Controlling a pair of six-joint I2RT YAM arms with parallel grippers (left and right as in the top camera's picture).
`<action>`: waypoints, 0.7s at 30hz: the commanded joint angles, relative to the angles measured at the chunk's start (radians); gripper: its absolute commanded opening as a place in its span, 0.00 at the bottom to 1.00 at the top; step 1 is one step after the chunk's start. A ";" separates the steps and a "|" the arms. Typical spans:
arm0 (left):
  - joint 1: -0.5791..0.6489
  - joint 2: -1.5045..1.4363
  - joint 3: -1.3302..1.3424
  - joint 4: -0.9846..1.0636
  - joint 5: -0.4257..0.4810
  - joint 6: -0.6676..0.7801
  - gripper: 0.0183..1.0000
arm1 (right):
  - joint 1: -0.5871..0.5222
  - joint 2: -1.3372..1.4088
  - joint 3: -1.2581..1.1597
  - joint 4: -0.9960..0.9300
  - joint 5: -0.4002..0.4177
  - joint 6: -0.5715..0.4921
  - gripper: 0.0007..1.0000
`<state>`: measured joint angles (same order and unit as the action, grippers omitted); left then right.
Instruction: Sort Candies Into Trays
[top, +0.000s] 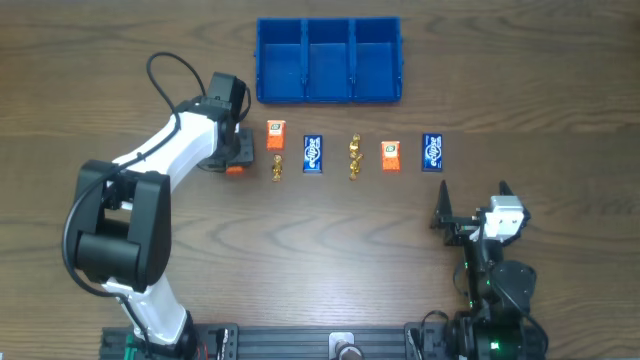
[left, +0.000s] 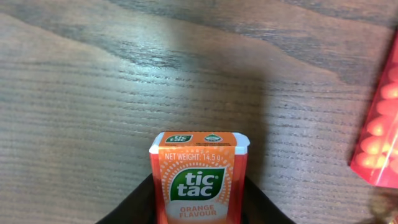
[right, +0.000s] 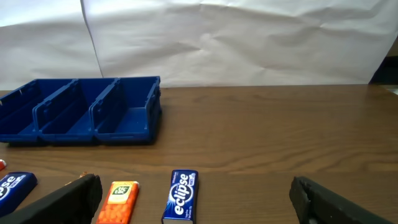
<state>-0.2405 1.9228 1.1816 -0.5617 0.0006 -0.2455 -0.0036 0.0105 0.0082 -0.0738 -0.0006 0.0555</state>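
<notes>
Your left gripper (top: 238, 158) clamped on orange box (left: 199, 180) (second orange box (top: 276, 135) just beside); right gripper (top: 472, 203) spread apart, near blue box (top: 432, 152).

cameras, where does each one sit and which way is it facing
Top view: overhead, looking down on the table; both arms show.
Left wrist view: on the left arm, facing the table; left gripper clamps an orange box.
Right wrist view: low, facing the blue tray; right gripper open.
Shared: top and right wrist views both show the tray.
</notes>
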 joint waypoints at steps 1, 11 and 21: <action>-0.028 -0.011 0.108 -0.077 -0.051 -0.047 0.27 | -0.005 -0.007 0.000 -0.010 0.006 -0.012 1.00; -0.179 0.091 0.904 -0.303 -0.234 -0.109 0.26 | -0.005 -0.007 0.000 -0.010 0.006 -0.012 1.00; -0.141 0.413 1.101 -0.305 -0.158 -0.098 0.28 | -0.005 -0.007 0.000 -0.010 0.006 -0.012 1.00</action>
<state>-0.4026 2.3329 2.2505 -0.8677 -0.1791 -0.3435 -0.0036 0.0105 0.0082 -0.0738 -0.0006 0.0555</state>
